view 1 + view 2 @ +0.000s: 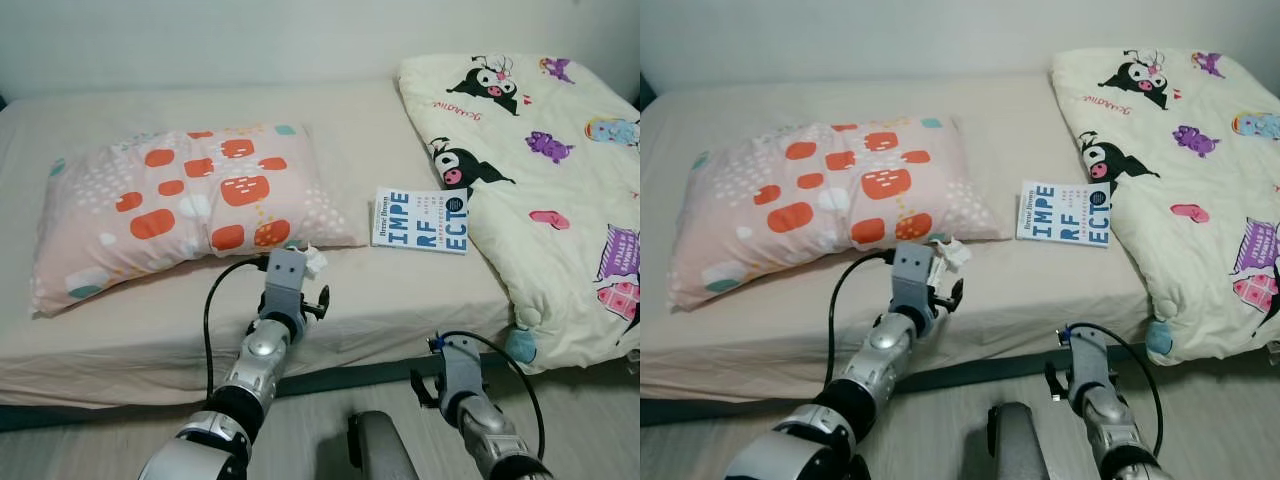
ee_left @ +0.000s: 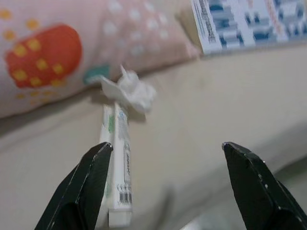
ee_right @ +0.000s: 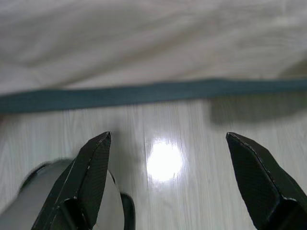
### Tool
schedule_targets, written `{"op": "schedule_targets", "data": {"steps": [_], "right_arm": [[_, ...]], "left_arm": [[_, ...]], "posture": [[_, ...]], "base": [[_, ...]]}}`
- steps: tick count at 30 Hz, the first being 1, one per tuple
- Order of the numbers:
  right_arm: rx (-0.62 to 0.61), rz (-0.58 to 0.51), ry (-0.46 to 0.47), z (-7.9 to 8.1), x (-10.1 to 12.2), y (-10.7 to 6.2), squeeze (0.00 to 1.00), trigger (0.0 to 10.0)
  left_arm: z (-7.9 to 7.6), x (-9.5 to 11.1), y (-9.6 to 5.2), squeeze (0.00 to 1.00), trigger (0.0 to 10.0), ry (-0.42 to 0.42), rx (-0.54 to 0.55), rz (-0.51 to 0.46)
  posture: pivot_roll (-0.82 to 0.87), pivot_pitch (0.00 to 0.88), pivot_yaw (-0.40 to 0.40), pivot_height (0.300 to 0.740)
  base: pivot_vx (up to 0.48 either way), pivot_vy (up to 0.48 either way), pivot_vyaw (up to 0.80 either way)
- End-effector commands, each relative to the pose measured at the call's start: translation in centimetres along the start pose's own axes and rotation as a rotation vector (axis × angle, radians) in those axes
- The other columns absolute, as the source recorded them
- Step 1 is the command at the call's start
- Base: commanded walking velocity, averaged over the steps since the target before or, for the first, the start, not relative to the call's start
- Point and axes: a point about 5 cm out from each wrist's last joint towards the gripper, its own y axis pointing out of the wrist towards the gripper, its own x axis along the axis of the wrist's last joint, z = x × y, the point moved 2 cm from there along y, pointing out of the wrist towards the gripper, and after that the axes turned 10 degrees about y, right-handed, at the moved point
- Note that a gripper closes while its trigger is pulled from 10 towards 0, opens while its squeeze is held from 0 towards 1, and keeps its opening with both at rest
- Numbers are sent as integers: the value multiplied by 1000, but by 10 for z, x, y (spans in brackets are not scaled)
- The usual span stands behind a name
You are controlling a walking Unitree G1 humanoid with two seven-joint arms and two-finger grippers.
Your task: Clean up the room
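Observation:
A crumpled white tissue and a white tube lie on the beige bed beside the near corner of the pink patterned pillow. My left gripper hovers open just short of them, over the bed's front part; the tissue peeks out past the wrist. A blue and white book lies flat between the pillow and the cream cartoon blanket. My right gripper hangs open low above the wooden floor by the bed's edge.
The blanket drapes over the bed's right side and hangs past its front edge. A dark bed base strip runs along the floor. A grey robot part stands at the bottom centre. A white wall backs the bed.

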Motion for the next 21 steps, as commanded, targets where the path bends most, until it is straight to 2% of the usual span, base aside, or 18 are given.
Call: {"op": "schedule_targets", "data": {"steps": [1, 7, 8, 12, 16, 18, 21], "right_arm": [[2, 3, 12, -2, -9, -4, 0, 10000], [0, -18, 19, -4, -12, -9, 0, 10000], [1, -27, 19, -5, -12, -11, 0, 10000], [5, -39, 15, -5, -11, -13, 0, 10000], [13, -52, 7, -4, -9, -15, 0, 10000], [25, -61, -1, -1, -7, -17, 0, 10000], [30, -61, -5, 0, -7, -17, 0, 10000]], "left_arm": [[-67, 26, 2, 0, 10000, -57, -118, -39], [-77, 24, 0, 0, 10000, 9, -115, -17], [-78, 23, 0, 0, 10000, 23, -99, -2], [-76, 23, 2, 0, 10000, 29, -74, 12], [-67, 32, 7, 0, 10000, 23, -32, 3], [-52, 41, 14, 0, 10000, 21, 27, -3], [-47, 43, 16, 0, 10000, 25, 42, -1]], "posture": [[-270, 259, 21, 570], [-291, 308, 24, 570], [-302, 338, 24, 570], [-309, 358, 21, 570], [-310, 382, 14, 570], [-319, 396, 11, 570], [-319, 396, 11, 570]], "base": [[0, 0, 0], [0, 0, 0], [0, 0, 0], [0, 0, 0], [0, 0, 0], [0, 0, 0], [0, 0, 0]]}}
